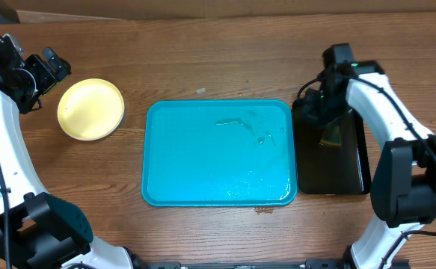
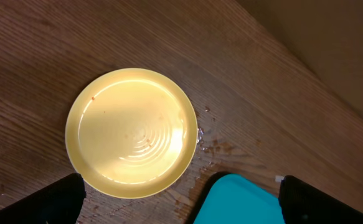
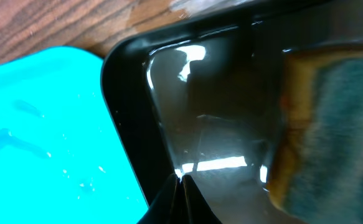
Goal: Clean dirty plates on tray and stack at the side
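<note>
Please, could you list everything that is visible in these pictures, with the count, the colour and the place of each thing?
plate: one visible, pale yellow, on the table, left of the tray
tray: one, turquoise, centre of the table, wet, no plate on it
black tray: one, black, right of the turquoise one
sponge: one, yellow with blue-green face, inside the black tray
table: one, brown wood
left claw: one, black, open, above the plate
right claw: one, black, shut, over the black tray

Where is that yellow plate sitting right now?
In the overhead view, the pale yellow plate rests on the wooden table on the left side, just outside the turquoise tray and near the left gripper.
</note>
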